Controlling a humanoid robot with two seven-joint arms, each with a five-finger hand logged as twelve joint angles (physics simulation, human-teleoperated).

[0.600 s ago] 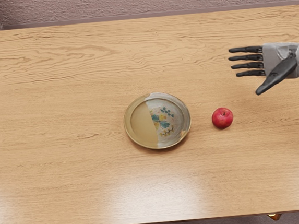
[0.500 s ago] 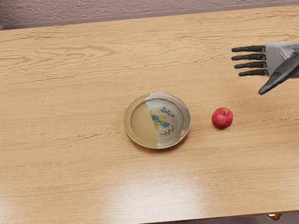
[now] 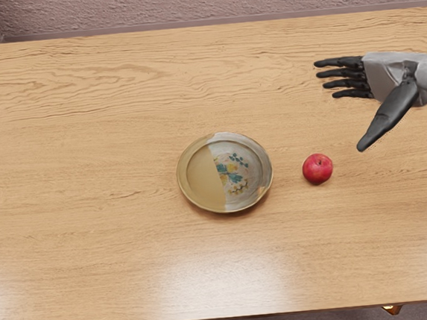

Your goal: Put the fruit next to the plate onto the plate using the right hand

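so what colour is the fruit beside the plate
Red, the apple just right of the plate, seen in the head view.

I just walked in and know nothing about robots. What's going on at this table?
The right robot hand hovers over the wooden table with its fingers spread, holding nothing. It is up and to the right of a red apple. The apple sits on the table just right of a painted plate, not touching it. The apple is meant to go onto the plate, but it has not been grasped yet.
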